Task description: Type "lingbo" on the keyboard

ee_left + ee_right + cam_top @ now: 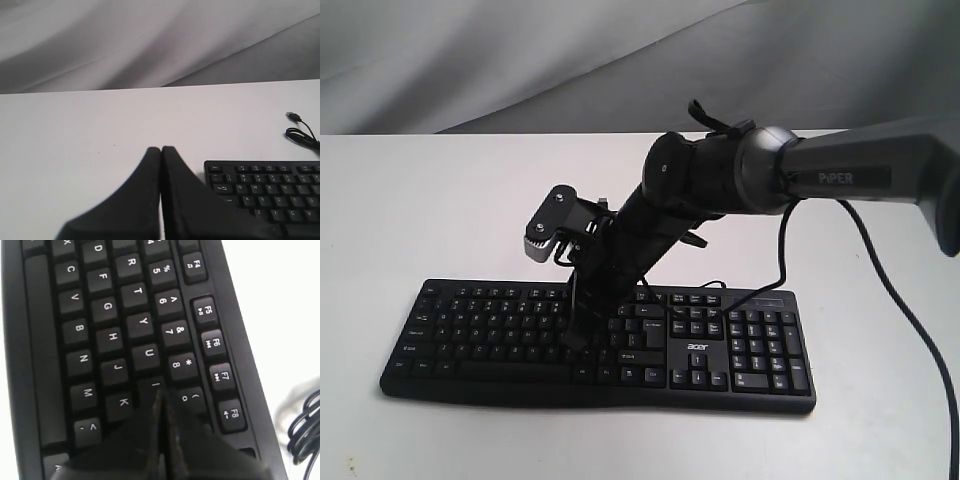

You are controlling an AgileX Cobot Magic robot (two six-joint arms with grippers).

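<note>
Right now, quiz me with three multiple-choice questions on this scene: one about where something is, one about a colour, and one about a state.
1. Where is the tip of the right hand?
A. at the Q key
B. at the I key
C. off the keys altogether

2. What colour are the legends on the keyboard?
A. white
B. red
C. yellow

3. How do the fingers of the left hand stand?
A. spread wide apart
B. shut together, holding nothing
C. gripping a pen

Answers:
1 B: the right wrist view shows the shut tip at the I key, between U and K.
2 A: every key shows white print on black.
3 B: the left wrist view shows the fingers pressed together over the bare table, beside the keyboard.
</note>
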